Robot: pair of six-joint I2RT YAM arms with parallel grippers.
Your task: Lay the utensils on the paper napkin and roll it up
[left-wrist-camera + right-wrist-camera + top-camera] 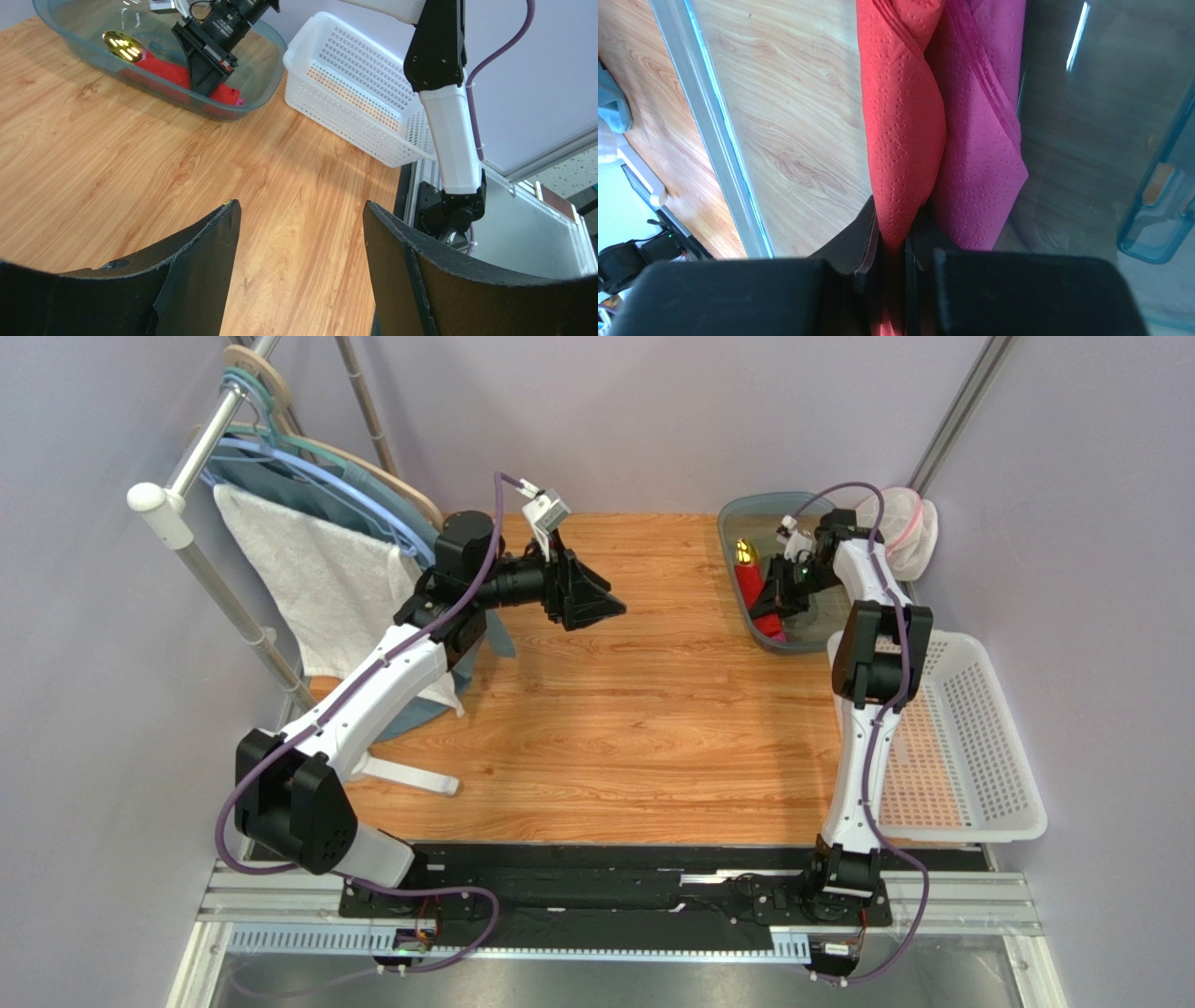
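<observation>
Paper napkin (906, 119), red, clamped in right pincer (894, 241), inside clear tub (730, 521) at far right corner of desk (631, 700), magenta napkin (983, 154) alongside; white basket (1013, 756) near; left pincer (300, 210) released

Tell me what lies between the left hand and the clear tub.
Nothing: only bare wooden tabletop separates the left hand from the tub, seen in the top view.

Bright, even light from above; shadows on the wooden table (659, 742) are soft. A white glare streak marks the clear tub (1081, 42) wall. The right gripper (892, 241), close to its lens, is dark and blurred.
</observation>
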